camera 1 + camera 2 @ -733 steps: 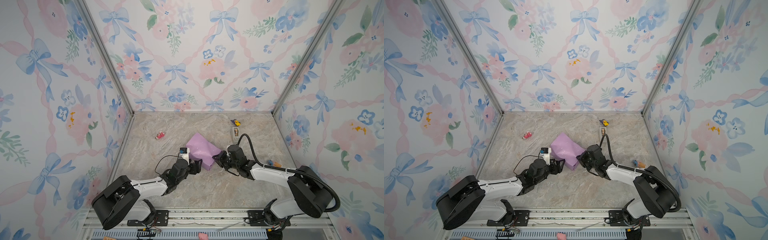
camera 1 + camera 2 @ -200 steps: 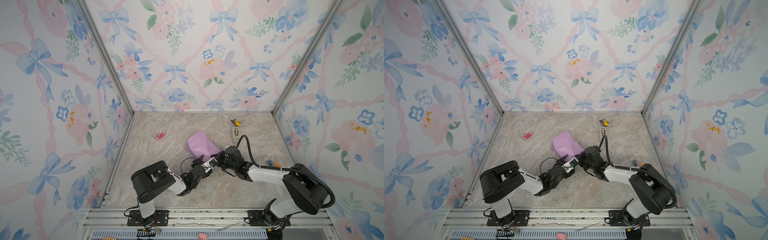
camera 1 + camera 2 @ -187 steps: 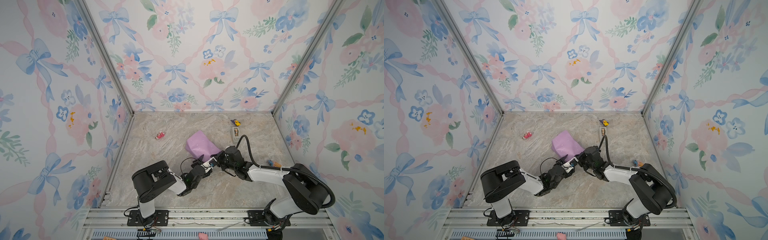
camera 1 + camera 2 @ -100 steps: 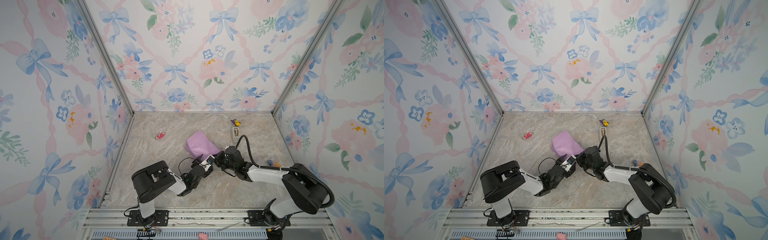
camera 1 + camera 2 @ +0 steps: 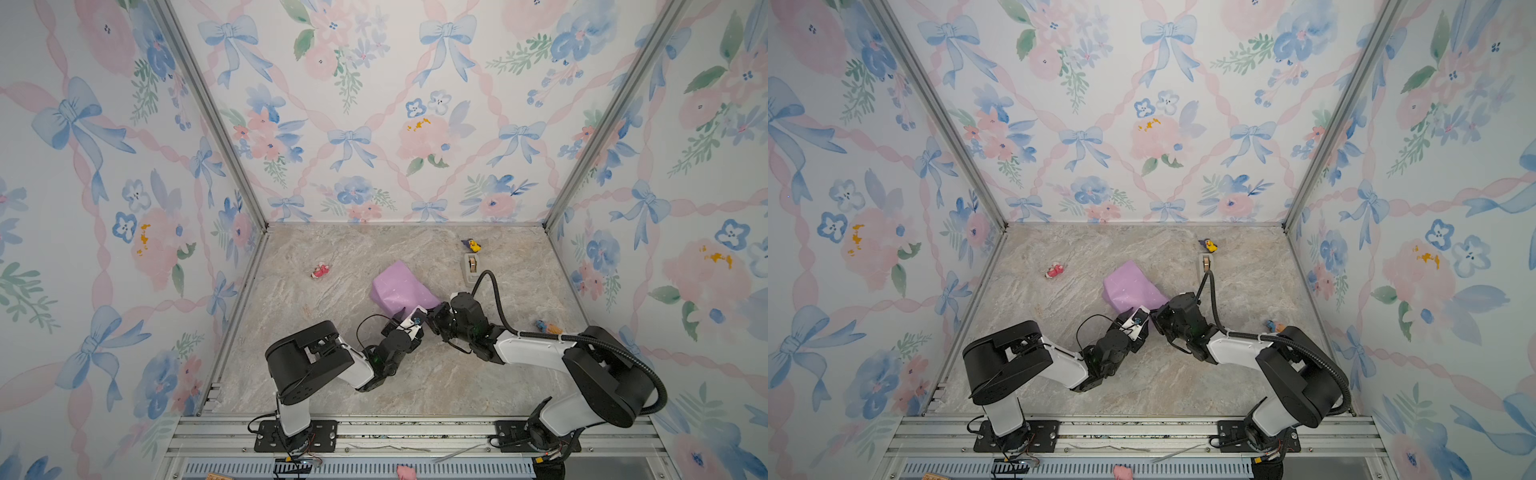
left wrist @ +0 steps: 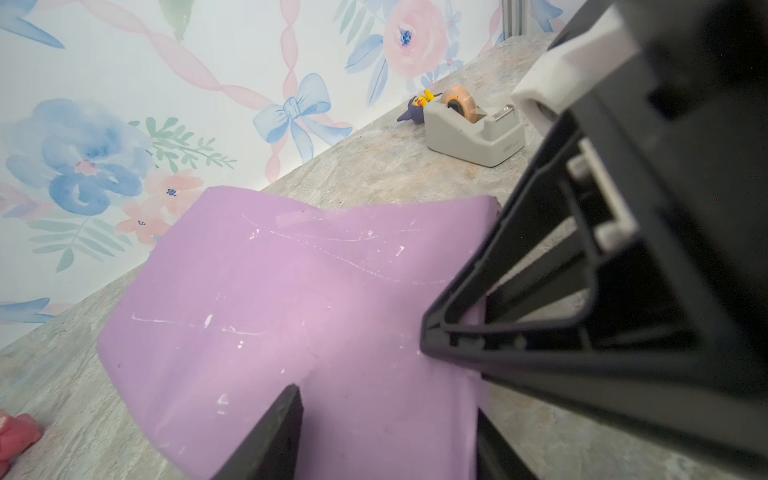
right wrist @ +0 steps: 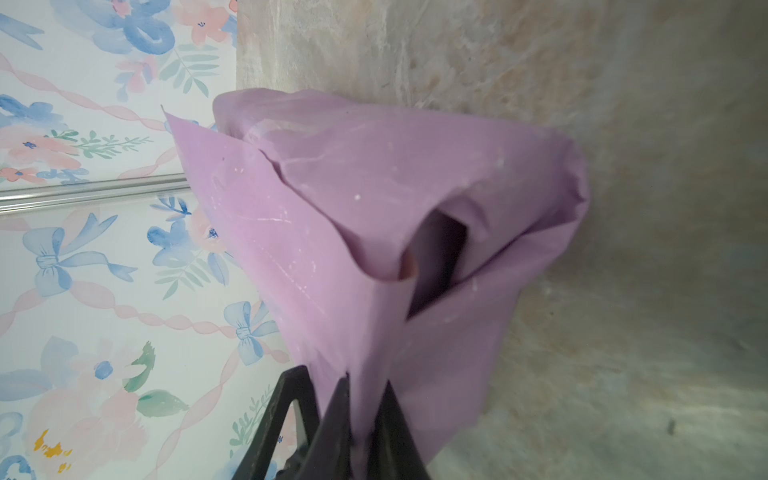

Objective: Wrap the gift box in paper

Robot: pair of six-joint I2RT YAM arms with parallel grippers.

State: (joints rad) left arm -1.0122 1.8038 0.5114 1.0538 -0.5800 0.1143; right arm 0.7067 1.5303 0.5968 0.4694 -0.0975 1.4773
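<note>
left gripper was swung in over paper, fingers apart. right gripper is clamped on it; gift box hidden.

arms: white links, black joints | cables: black, looped | right claw: black, triangular

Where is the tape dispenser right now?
In both top views the tape dispenser stands right of centre toward the back wall, just in front of a small yellow toy.
</note>
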